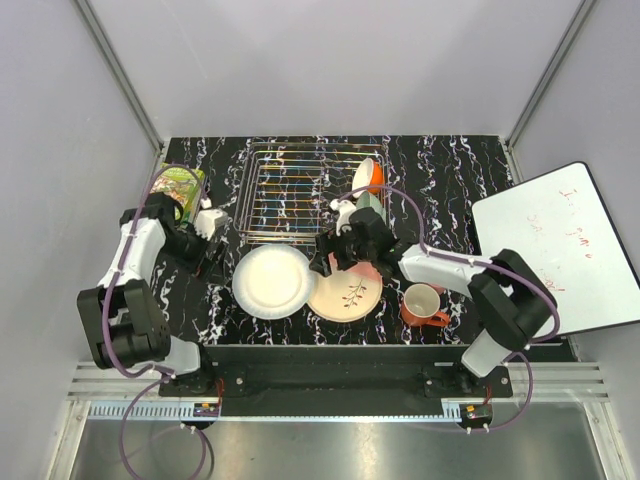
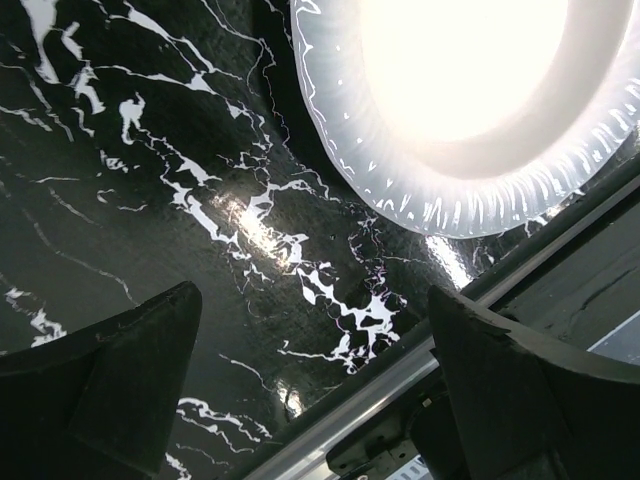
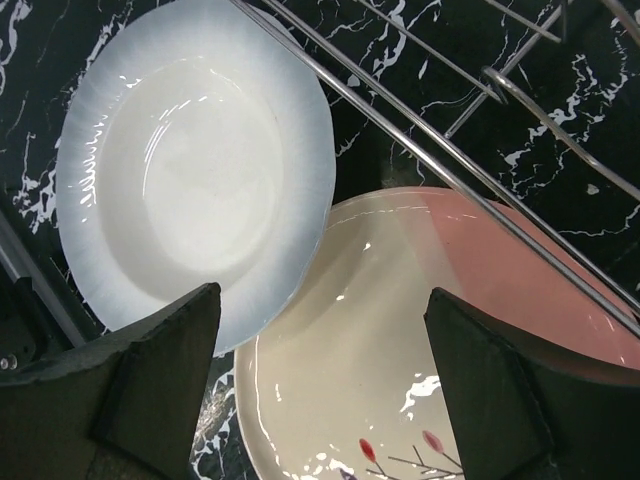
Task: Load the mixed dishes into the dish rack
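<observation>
Two plates — white plate [image 1: 272, 280], peach-pink plate [image 1: 350, 298]; one orange mug [image 1: 424, 303]; one orange bowl [image 1: 368, 175]; one dish rack [image 1: 290, 190]; one green book [image 1: 180, 188].

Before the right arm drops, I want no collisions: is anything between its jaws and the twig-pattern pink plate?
Nothing visible. The pink plate lies bare under the right arm's open jaws. The white plate meets its left rim, and a dish rack wire crosses its far side.

Overhead and close wrist views share white plate [image 1: 272, 280].
</observation>
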Available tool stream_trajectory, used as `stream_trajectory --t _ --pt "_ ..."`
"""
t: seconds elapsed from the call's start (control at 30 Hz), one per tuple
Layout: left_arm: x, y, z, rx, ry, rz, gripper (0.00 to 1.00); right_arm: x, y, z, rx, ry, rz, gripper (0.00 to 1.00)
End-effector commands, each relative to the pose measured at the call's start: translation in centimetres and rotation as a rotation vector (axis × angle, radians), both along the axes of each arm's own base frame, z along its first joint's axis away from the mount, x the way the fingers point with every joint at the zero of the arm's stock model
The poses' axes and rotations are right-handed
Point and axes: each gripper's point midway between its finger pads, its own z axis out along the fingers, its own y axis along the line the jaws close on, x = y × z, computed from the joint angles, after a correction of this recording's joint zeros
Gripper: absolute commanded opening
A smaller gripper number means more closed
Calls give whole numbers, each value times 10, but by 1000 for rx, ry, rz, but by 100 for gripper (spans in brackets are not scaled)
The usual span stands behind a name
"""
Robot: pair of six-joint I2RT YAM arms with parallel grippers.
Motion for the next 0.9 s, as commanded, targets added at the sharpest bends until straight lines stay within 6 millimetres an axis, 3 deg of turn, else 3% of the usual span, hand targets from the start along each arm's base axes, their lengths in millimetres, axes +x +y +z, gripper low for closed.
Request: stream_trajectory --t 0.0,0.27,0.53,0.87 --pt "9 3 -16 19 -25 -60 99 -1 17 -9 -13 4 69 91" --pt "9 -7 -37 58 -20 -126 99 1 37 -35 -38 44 100 89" --pt "7 -14 -62 89 7 -169 99 -13 45 -52 -55 67 130 84" --pt "15 -40 -71 85 6 -213 99 -31 52 -59 -87 48 165 75"
